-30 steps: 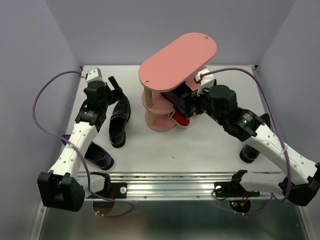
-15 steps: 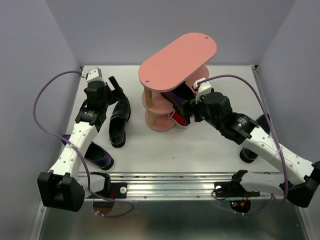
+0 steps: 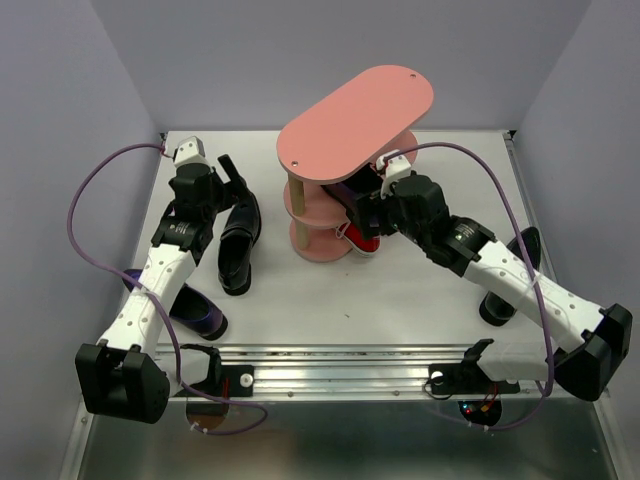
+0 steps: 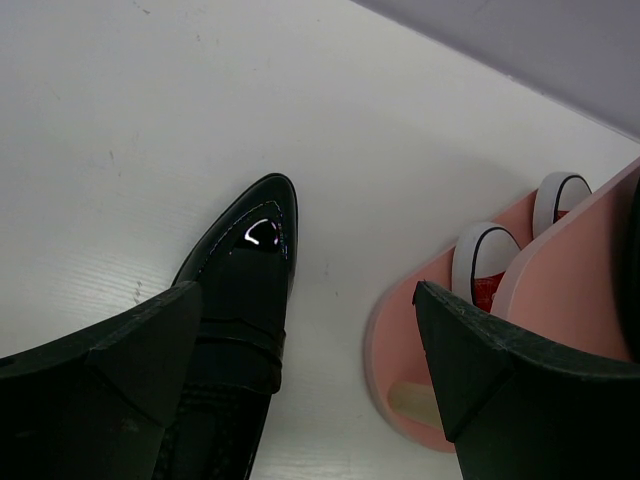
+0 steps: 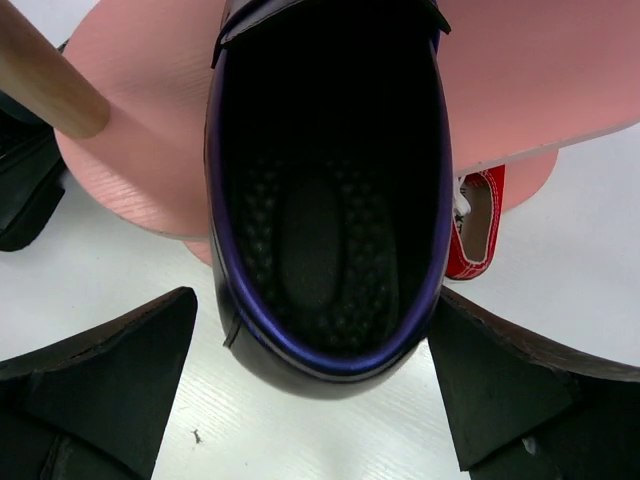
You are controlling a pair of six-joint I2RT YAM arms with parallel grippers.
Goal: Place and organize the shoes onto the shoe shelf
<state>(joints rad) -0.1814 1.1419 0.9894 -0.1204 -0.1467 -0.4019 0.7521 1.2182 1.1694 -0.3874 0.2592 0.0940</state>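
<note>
Shelf (image 3: pixel 355 115) stands upright at mid worktop (image 3: pixel 400 300), toward the back, with three pink boards on pale wooden posts (image 5: pixel 45 80).

Middle board: one purple shoe (image 5: pixel 325 200) lies on it, toe pointing in under the top board. Its open heel end sticks out past the board's edge toward the right arm.

Bottom board: red sneakers (image 4: pixel 485 262) sit side by side. You see both white toe caps from the left wrist view. From the right wrist view one red heel shows just under the purple shoe.

Right fingers (image 5: pixel 110 390): spread wide, with the purple shoe's heel between the tips. You cannot tell from these views whether either tip touches the shoe.

Left fingers (image 4: pixel 100 380): released and spread apart, hanging over the black loafer (image 4: pixel 240 290). That loafer lies flat on the worktop left of the shelf, near it but not touching. One finger covers part of its rear, and contact is not clear.

Second purple shoe (image 3: pixel 197 312) lies on the worktop at the near left, partly under the left arm and well apart from the shelf.

Second black loafer (image 3: pixel 497 303) lies at the right side of the worktop, mostly hidden behind the right arm.
</note>
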